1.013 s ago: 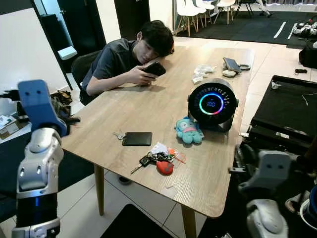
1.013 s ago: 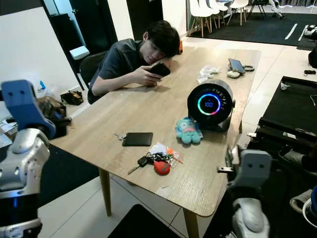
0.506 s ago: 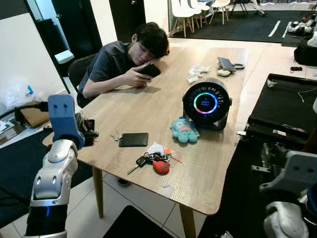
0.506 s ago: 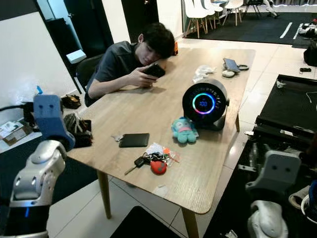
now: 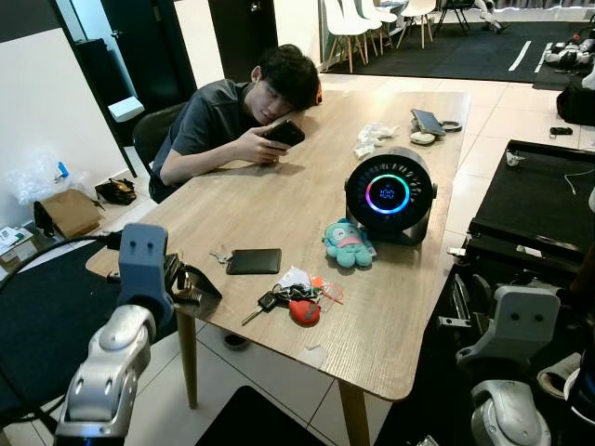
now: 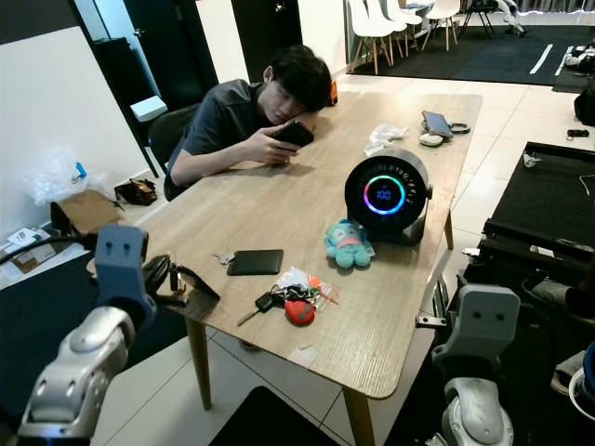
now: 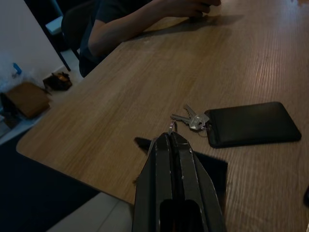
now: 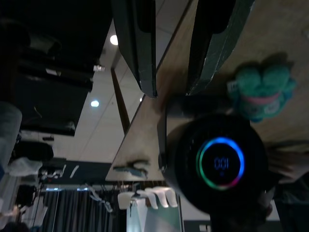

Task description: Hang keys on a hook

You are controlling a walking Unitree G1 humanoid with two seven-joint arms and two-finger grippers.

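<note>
Swinging my left gripper [image 7: 171,140] down to the table edge [image 5: 139,243], jaws pressed together on a small metal piece, I brought the silver keys [image 7: 189,117] just ahead.

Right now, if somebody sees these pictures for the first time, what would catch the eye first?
Probably the round black speaker with its glowing coloured ring, standing on the wooden table just behind a teal plush toy. Next, the person leaning on the far side, looking at a phone. Near the front edge lies a bunch of keys with a red tag, the left gripper close by.
</note>
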